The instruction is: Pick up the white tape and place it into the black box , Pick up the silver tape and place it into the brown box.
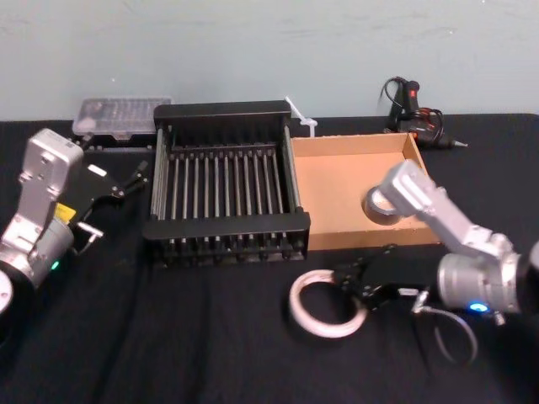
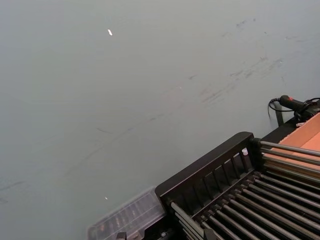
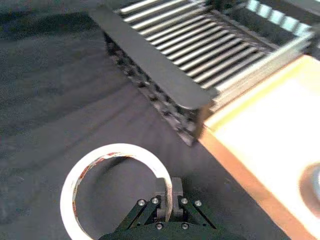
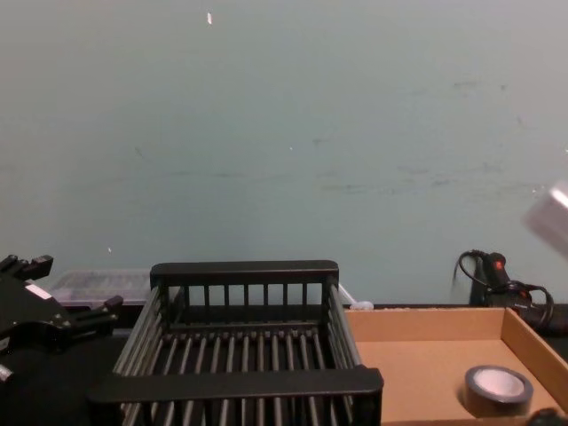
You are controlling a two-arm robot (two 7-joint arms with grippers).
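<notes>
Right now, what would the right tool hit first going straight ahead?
The white tape: the right tool is shut on its rim. Past the ring, likely the front wall of the black box; depth unclear. Left tool idles beside the box.

No words, brands or numbers can be read anywhere; the white tape (image 3: 69, 200) carries red and dark printing on its inner core, too blurred to make out any letters.

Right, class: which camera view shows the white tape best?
The right wrist view: the white tape is close up, its rim pinched by the right gripper, red printing inside. The head view shows it smaller, in front of the brown box.
</notes>
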